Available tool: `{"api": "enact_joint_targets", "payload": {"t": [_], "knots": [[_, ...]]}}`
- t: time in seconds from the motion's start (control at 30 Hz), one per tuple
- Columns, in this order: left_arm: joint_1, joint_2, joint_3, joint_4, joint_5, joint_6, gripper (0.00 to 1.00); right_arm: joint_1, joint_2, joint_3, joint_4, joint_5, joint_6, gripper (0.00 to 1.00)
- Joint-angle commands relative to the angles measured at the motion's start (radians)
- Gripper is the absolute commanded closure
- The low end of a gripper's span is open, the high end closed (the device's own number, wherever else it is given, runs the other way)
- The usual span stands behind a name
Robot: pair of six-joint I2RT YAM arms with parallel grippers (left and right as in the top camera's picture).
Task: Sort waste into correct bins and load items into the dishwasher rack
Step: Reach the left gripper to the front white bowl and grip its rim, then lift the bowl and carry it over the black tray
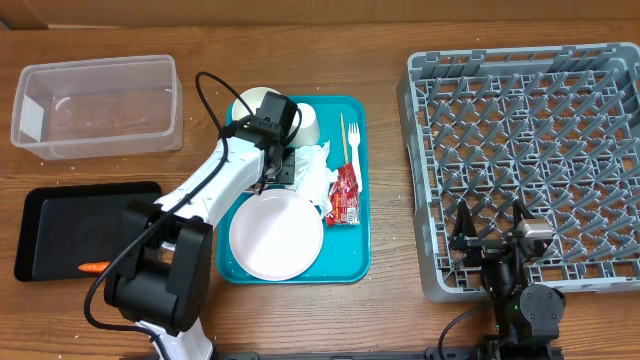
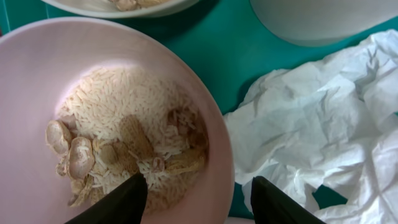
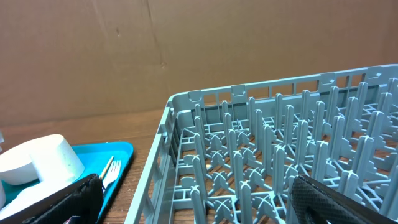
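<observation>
1. Overhead:
   - The left gripper (image 1: 282,165) hangs over the upper left of the teal tray (image 1: 362,262), hiding what is under it.
   - The cup (image 1: 306,122) and a second bowl (image 1: 252,100) lie just beyond it, and the napkin (image 1: 316,170) is just to its right.
   - The plate (image 1: 275,236) is nearer the arm's base.
   - The red wrapper (image 1: 345,195), fork (image 1: 353,150) and chopsticks (image 1: 342,132) lie further right, their long axes running up the tray.
   - The black tray (image 1: 70,215), with the carrot (image 1: 93,267) in it, and the clear tub (image 1: 95,105) sit well apart to the left. By my judgement the scraps belong with the carrot.
   - The right gripper (image 1: 495,240) sits over the near edge of the dishwasher rack (image 1: 530,120), far from the tray, so the left arm is the one placed for this.

2. Left wrist:
   - The fingers (image 2: 127,199) are spread and hold nothing.
   - They straddle the right rim of the pink bowl (image 2: 37,56), one inside above the food scraps (image 2: 124,143) and one outside.
   - A straight descent and squeeze would likely pinch the wall.
   - The napkin (image 2: 317,124) crowds the outer finger and could get caught.
   - The cup (image 2: 323,18) stands clear at the top.

3. Right wrist:
   - The right gripper (image 3: 196,186) is spread and empty, facing the rack (image 3: 280,155).
   - The cup (image 3: 43,163) and fork (image 3: 111,171) lie off to its left.
</observation>
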Motion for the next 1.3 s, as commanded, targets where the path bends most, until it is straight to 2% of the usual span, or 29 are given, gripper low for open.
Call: {"api": "enact_joint_targets", "payload": {"t": [0.0,0.13,0.3,0.5,0.53,0.67,0.93,1.07,1.27], "knots": [[-0.001,0.012,0.007,-0.011,0.012,0.060,0.44,-0.006,-0.008,-0.010,0.006,0.007,0.003,0.00],[-0.001,0.012,0.007,-0.010,0.012,0.059,0.57,-0.006,-0.008,-0.010,0.006,0.007,0.003,0.00],[-0.001,0.012,0.007,-0.010,0.010,0.059,0.66,-0.006,-0.008,-0.010,0.007,0.007,0.003,0.00],[-0.001,0.011,0.007,-0.010,-0.019,0.059,0.83,-0.006,-0.008,-0.010,0.007,0.007,0.003,0.00],[-0.001,0.011,0.007,-0.010,-0.020,0.060,0.89,-0.006,-0.008,-0.010,0.006,0.007,0.003,0.00],[-0.001,0.011,0.016,-0.011,-0.039,0.060,0.96,-0.006,-0.008,-0.010,0.007,0.007,0.003,0.00],[-0.001,0.009,0.183,-0.150,-0.034,0.059,0.96,-0.006,-0.008,-0.010,0.006,0.007,0.003,0.00],[-0.001,0.009,0.382,-0.345,-0.029,0.020,0.96,-0.006,-0.008,-0.010,0.007,0.007,0.003,0.00],[0.006,-0.006,0.558,-0.560,-0.030,-0.078,0.96,-0.006,-0.008,-0.010,0.006,0.007,0.003,0.00]]}}
